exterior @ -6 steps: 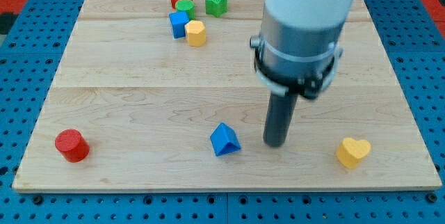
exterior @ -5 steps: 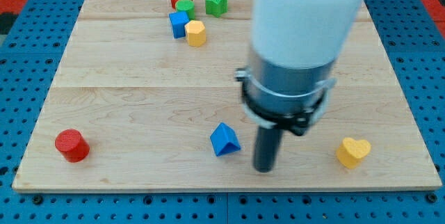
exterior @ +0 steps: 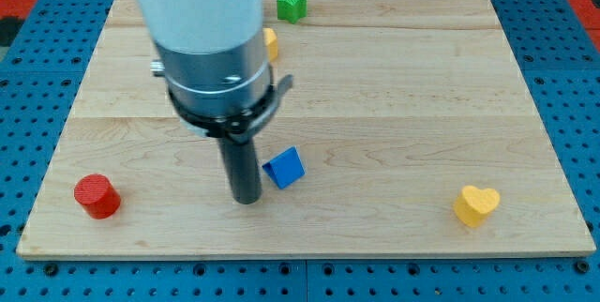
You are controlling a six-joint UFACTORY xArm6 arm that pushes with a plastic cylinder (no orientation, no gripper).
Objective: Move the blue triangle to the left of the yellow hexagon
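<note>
The blue triangle [exterior: 285,167] lies on the wooden board [exterior: 394,105], left of centre in the lower half. My tip [exterior: 246,199] rests on the board just to its lower left, a small gap apart. The yellow hexagon [exterior: 271,41] peeks out from behind the arm near the view's top, only its right edge showing. The arm's white and grey body hides the other blocks of that upper cluster.
A green block [exterior: 292,4] sits at the board's top edge. A red cylinder [exterior: 97,196] stands at the lower left. A yellow heart [exterior: 475,204] lies at the lower right. Blue pegboard surrounds the board.
My tip swept from the triangle's right, round below it, to its lower left. The blue triangle shifted up and left and turned. The arm now covers the upper cluster.
</note>
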